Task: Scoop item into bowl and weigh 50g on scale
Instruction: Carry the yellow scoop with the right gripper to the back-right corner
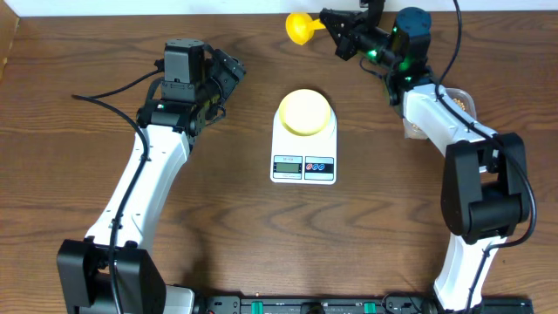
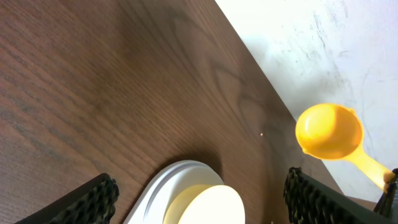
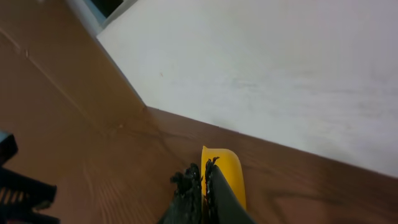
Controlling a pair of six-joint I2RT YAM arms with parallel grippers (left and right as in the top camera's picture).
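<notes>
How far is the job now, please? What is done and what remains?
Done: the bowl sits on the scale. In hand: the right jaws are shut on the scoop, which looks empty. To do: the bowl looks empty too, so scooping and weighing remain.

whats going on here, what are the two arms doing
The right pincer is shut on the handle of a yellow scoop, holding it out near the far edge of the table. The left pincer is open and empty, to the left of the scale. A pale yellow bowl sits on the scale and looks empty.
</notes>
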